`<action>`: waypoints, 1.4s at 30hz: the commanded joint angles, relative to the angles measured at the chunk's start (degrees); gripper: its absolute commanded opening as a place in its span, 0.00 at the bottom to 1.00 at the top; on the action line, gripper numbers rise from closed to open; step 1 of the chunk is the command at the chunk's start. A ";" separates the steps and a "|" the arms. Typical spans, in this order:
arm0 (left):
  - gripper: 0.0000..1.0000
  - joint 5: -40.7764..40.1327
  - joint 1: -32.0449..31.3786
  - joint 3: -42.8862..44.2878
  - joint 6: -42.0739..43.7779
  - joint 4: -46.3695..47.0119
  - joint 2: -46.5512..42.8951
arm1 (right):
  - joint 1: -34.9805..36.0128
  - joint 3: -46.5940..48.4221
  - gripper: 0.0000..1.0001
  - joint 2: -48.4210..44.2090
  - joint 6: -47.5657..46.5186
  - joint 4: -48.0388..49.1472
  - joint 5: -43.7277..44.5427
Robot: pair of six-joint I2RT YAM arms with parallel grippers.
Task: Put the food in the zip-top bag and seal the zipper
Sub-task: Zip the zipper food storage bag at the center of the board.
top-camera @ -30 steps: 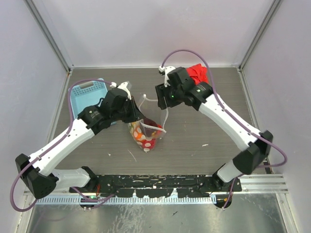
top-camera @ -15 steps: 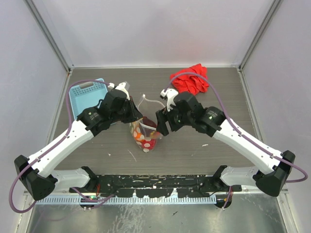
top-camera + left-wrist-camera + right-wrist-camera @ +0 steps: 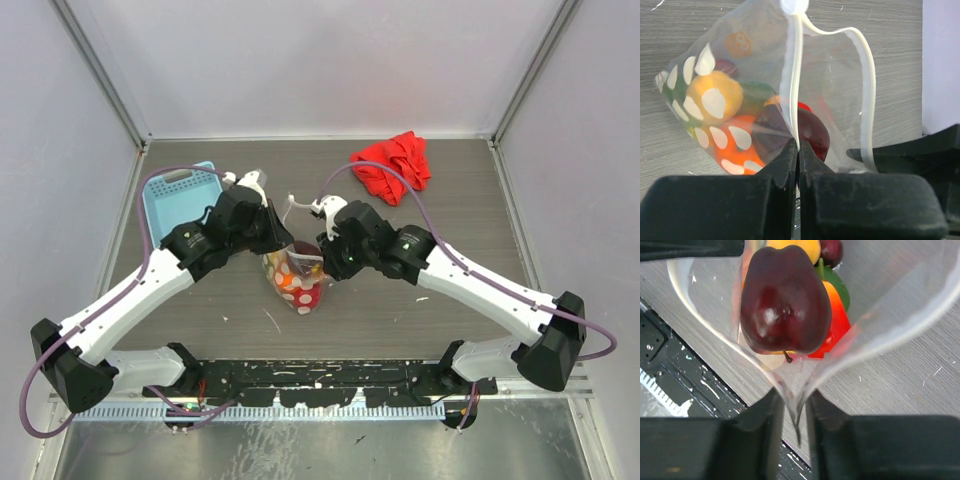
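Grey table (image 3: 430, 285) under zip-top bag (image 3: 297, 272), food (image 3: 715, 102) inside, mouth unsealed. Left gripper (image 3: 798, 150) pressed tight on zipper (image 3: 792, 75), propping bag upright. Right gripper (image 3: 796, 412) narrowly spread astride bag's opposite rim, probably to close it; pinch unclear.

Zip-top bag (image 3: 300, 280): edges sat between fingers of left gripper (image 3: 798, 150) and right gripper (image 3: 795, 402). Food (image 3: 715, 102): inside, beyond fingertips. Basket (image 3: 175, 200): seemingly behind left fingers.
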 commanded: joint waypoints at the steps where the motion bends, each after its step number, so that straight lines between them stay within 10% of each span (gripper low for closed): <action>1: 0.04 -1.34 0.05 -0.05 -0.19 3.98 -2.15 | 0.09 5.08 0.17 1.12 -4.14 0.16 4.36; 4: 0.15 -1.45 1.29 -0.22 0.67 4.05 -2.86 | 0.04 7.14 0.01 1.44 -6.81 -1.75 7.56; 22: 0.85 14.46 21.60 -14.78 12.03 20.81 -12.86 | -0.37 15.94 0.01 4.62 -24.38 -9.09 20.99; 35: 0.85 26.92 24.08 -20.58 25.98 32.45 -8.90 | -3.32 11.07 0.01 -0.26 -35.86 -6.02 23.22; 42: 0.87 31.74 24.20 -31.07 21.34 57.26 -4.40 | -5.90 4.50 0.01 -4.55 -38.24 -1.63 20.33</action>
